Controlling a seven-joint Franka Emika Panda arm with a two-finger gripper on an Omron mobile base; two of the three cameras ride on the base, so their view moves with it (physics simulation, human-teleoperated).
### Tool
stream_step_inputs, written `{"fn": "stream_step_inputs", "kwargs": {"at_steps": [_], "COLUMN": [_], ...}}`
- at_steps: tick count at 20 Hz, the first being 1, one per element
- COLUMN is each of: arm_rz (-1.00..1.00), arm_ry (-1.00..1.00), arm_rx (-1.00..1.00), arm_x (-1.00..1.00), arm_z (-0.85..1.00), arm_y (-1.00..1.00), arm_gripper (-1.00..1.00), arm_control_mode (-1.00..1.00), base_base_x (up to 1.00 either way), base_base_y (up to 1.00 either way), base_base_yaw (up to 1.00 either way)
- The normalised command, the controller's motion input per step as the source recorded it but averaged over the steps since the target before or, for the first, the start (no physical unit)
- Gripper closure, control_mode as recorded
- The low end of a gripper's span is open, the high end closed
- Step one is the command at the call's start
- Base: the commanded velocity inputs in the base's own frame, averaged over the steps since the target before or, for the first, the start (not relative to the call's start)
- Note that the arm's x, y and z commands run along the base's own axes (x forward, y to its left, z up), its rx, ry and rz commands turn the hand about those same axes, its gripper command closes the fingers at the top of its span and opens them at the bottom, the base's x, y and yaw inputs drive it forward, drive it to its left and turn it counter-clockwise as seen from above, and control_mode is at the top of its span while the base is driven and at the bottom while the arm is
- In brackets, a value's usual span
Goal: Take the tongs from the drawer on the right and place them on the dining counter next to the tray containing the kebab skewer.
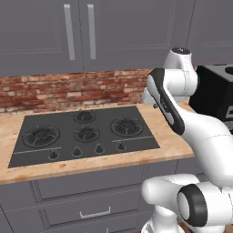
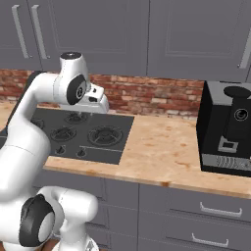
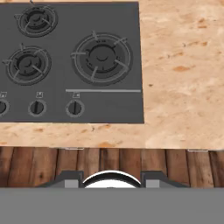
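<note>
My gripper (image 3: 111, 181) hangs above the front edge of a beige counter (image 3: 183, 65), in front of the right part of a black hob (image 3: 70, 61). Its two dark fingertips (image 3: 72, 180) stand apart at the bottom of the hand view with nothing between them. In the right base view the hand (image 2: 99, 104) sits over the hob's right rear corner, pointing down. The arm partly covers the hand (image 1: 149, 96) in the left base view. The tongs, the drawer, the dining counter, the tray and the kebab skewer are out of view.
A black coffee machine (image 2: 228, 130) stands on the counter to the right. Below the counter are panelled drawers with silver handles (image 2: 220, 210). A brick wall (image 1: 54, 91) and grey upper cabinets (image 1: 82, 32) rise behind. Wooden floor (image 3: 43, 166) lies below the counter edge.
</note>
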Motion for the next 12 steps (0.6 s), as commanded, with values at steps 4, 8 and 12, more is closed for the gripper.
{"fn": "stream_step_inputs", "kwargs": {"at_steps": [4,8,12], "arm_rz": [0.0,-0.09,-0.22], "arm_ry": [-0.02,-0.03,0.0], "arm_rx": [0.05,0.05,0.13], "arm_x": [-0.08,-0.2,-0.25], "arm_z": [-0.02,0.0,0.0], "arm_y": [-0.08,-0.16,-0.35], "arm_gripper": [-1.0,-1.0,-1.0], "arm_control_mode": [-1.0,-1.0,-1.0], "base_base_x": [0.0,0.0,0.0], "base_base_y": [0.0,0.0,0.0], "base_base_yaw": [0.0,0.0,0.0]}}
